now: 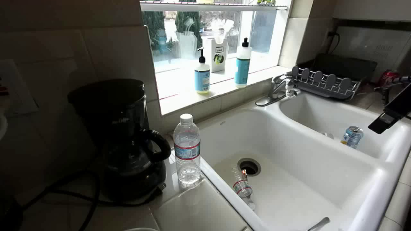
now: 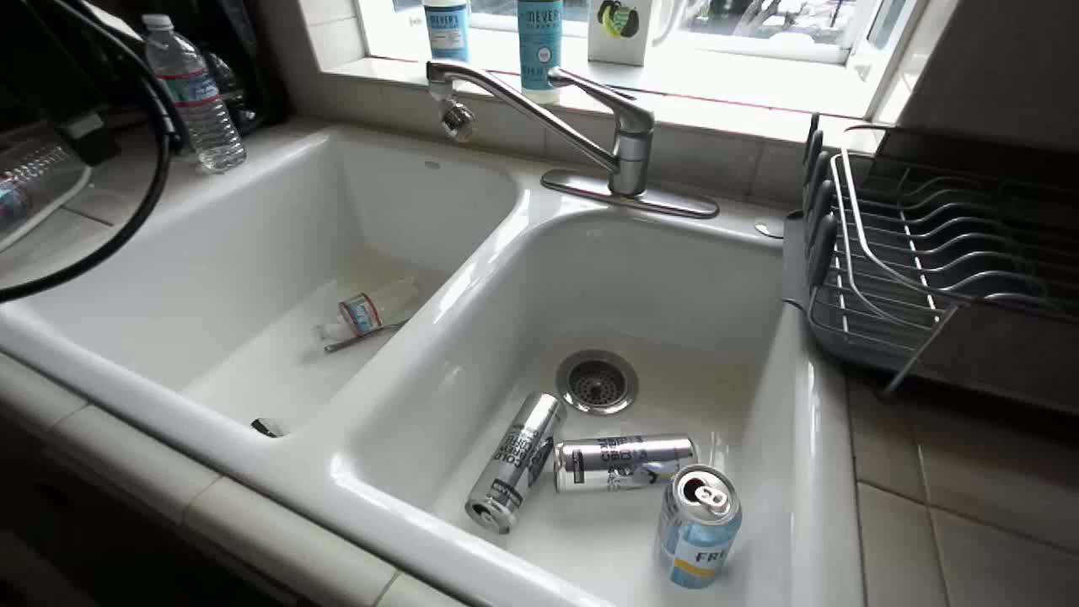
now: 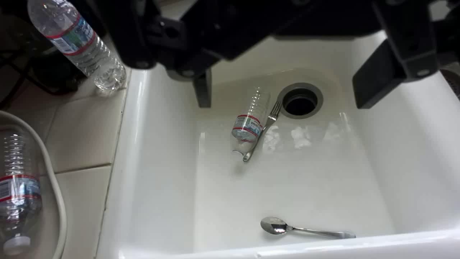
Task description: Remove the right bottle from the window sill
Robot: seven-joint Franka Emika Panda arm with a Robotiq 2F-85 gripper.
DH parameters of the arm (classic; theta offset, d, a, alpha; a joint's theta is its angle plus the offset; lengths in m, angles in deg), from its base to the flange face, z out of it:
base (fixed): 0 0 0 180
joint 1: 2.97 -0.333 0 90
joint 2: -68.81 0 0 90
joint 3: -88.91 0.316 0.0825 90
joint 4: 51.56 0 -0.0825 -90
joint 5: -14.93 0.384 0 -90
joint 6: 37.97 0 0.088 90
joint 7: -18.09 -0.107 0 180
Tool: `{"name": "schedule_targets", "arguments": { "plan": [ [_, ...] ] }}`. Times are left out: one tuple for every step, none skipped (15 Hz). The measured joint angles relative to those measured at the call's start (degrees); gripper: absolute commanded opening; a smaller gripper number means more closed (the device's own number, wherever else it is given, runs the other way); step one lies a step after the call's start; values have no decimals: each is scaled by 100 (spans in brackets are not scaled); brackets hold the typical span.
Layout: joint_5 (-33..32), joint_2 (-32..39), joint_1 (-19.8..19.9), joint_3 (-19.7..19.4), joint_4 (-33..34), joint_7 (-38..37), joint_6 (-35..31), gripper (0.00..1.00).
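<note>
The right bottle [image 1: 242,69] is slim and teal-blue with a black cap. It stands upright on the pale window sill [image 1: 179,103]. In an exterior view it stands behind the faucet, its top cut off by the frame [image 2: 538,42]; the sill [image 2: 750,118] shows there too. My gripper [image 3: 284,107] is open in the wrist view, its fingers wide apart with nothing between them, above the large sink basin. A black gripper finger [image 1: 382,120] shows at the right edge of an exterior view, well away from the bottle. The bottle is out of the wrist view.
A pump bottle [image 1: 202,78] and a white box [image 1: 219,64] share the sill. The faucet [image 1: 277,88] rises before it. A coffee maker [image 1: 128,141] and water bottle [image 1: 187,154] stand left. The sink [image 2: 472,295] holds cans and cutlery; a dish rack [image 2: 919,253] stands beside.
</note>
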Motion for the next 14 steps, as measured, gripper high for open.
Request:
{"name": "schedule_targets", "arguments": {
  "plan": [
    [0, 0, 0, 0, 0, 0, 0, 100],
    [0, 0, 3, 0, 1, 2, 0, 100],
    [0, 0, 9, 0, 6, 4, 0, 100],
    [-4, -1, 27, 0, 24, 5, 0, 100],
    [-27, -5, 62, -1, 55, 5, 0, 100],
    [-59, -16, 117, -4, 94, 5, 0, 100],
    [-110, -30, 188, -10, 141, 8, 0, 100],
    [-193, -47, 274, -19, 205, 14, 1, 100],
    [-315, -67, 365, -34, 275, 29, 3, 100],
    [-450, -87, 462, -57, 360, 52, 7, 100],
    [-611, -100, 563, -94, 458, 80, 15, 100],
    [-776, -103, 671, -143, 582, 113, 39, 100],
    [-941, -98, 778, -198, 719, 170, 83, 100],
    [-1104, -81, 876, -267, 873, 275, 161, 100]
  ]
}}
